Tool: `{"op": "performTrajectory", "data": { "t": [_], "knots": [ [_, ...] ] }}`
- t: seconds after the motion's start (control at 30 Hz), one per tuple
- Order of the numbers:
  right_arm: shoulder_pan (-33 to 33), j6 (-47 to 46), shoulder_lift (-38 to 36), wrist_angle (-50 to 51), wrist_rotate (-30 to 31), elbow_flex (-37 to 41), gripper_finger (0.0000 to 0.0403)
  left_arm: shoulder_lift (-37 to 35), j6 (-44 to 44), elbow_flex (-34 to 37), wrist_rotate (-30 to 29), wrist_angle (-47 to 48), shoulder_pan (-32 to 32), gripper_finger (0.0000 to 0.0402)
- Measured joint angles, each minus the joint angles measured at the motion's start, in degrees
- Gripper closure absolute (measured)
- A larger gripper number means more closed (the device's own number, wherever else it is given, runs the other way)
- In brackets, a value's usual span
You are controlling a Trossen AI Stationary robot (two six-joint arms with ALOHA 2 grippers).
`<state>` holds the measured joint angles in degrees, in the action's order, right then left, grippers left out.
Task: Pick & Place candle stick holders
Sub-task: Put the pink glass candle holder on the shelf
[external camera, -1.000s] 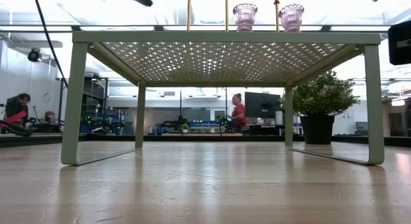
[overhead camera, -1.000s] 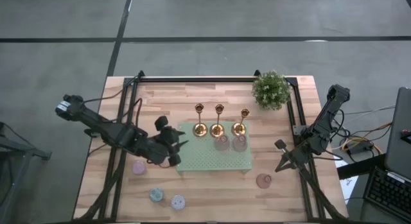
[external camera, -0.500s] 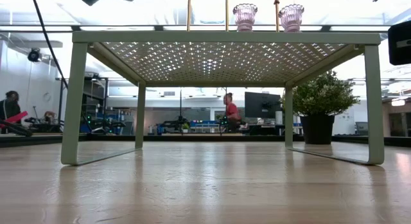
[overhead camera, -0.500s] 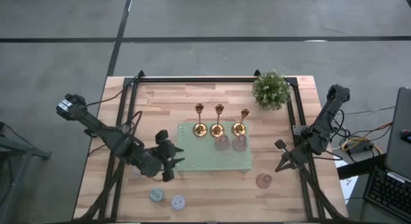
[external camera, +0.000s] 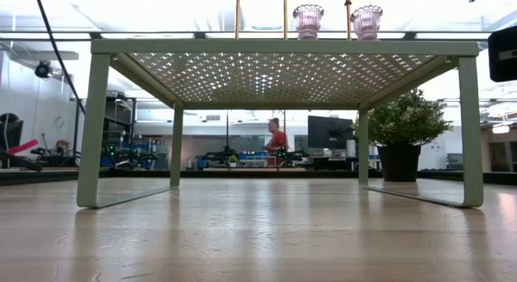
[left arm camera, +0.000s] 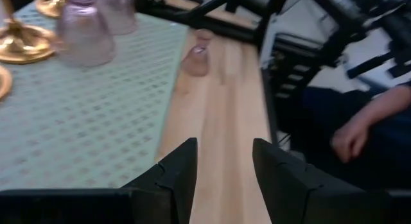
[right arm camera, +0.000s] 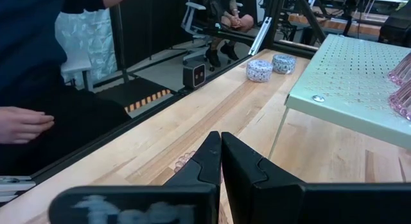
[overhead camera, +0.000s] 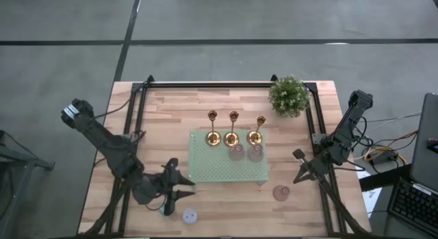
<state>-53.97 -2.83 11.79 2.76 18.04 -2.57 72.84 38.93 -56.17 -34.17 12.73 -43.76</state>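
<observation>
While the right gripper (overhead camera: 298,176) waits with fingers together, the left gripper (overhead camera: 179,190) hovers empty, fingers apart, beside the green rack (overhead camera: 226,172).

Wood, metal and glass
Pale matt wooden desk (overhead camera: 171,122); perforated mint-green metal stand (overhead camera: 226,167); glossy gold candle stick holders (overhead camera: 232,137); translucent pink glass cups (external camera: 308,19).

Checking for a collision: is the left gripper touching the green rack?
Apart. The left wrist view shows the left gripper over bare wood beside the green rack.
</observation>
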Motion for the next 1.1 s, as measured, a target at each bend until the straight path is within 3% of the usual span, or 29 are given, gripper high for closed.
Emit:
{"op": "performTrajectory", "data": {
  "t": [0.4, 1.1],
  "knots": [
    [0.01, -0.1, 0.0, -0.01, 0.0, 0.0, 0.0394, 2.61, -8.74, 8.22, -0.39, -22.44, -0.71, 0.0248],
    [-0.01, 0.0, 0.0, -0.02, -0.02, 0.0, 0.0394, 11.29, -16.18, 7.09, -1.92, -33.96, 0.19, 0.0248]
  ]
}}
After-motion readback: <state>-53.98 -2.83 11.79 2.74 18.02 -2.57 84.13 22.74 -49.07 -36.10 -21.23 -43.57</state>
